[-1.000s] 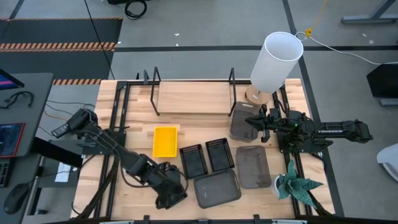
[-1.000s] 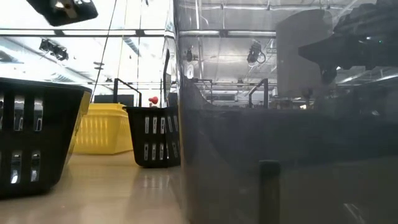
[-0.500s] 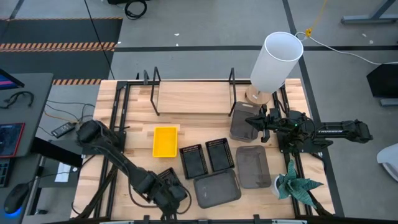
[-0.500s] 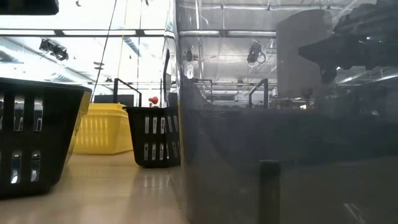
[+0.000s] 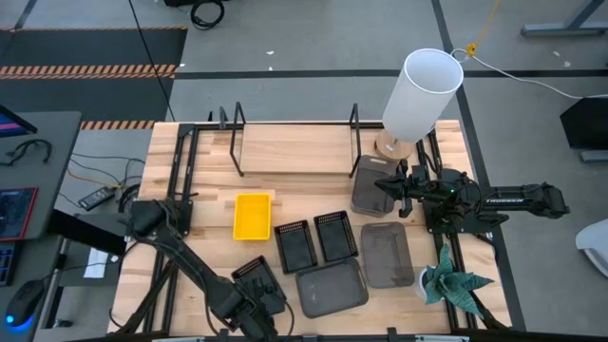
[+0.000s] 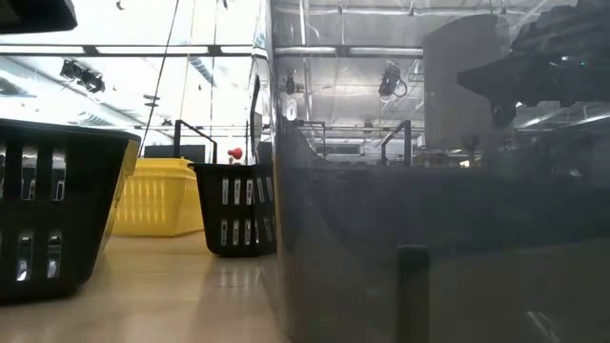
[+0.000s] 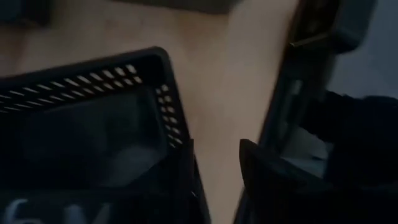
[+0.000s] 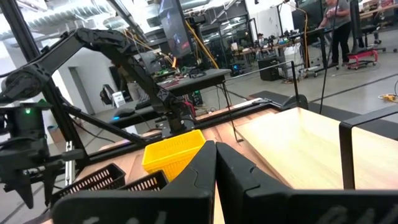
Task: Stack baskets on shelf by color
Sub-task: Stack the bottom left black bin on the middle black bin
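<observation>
1. High view: left end effector (image 5: 249, 296) is part open over a black mesh basket (image 5: 253, 276) near the surface's front edge.
2. Right end effector (image 5: 388, 186) closed and empty above a grey basket (image 5: 369, 182) at the shelf (image 5: 294, 149).

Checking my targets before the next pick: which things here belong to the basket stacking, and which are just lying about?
Part of the job: yellow basket; black mesh baskets; grey baskets; shelf.

Lying about: white lamp; plant.
</observation>
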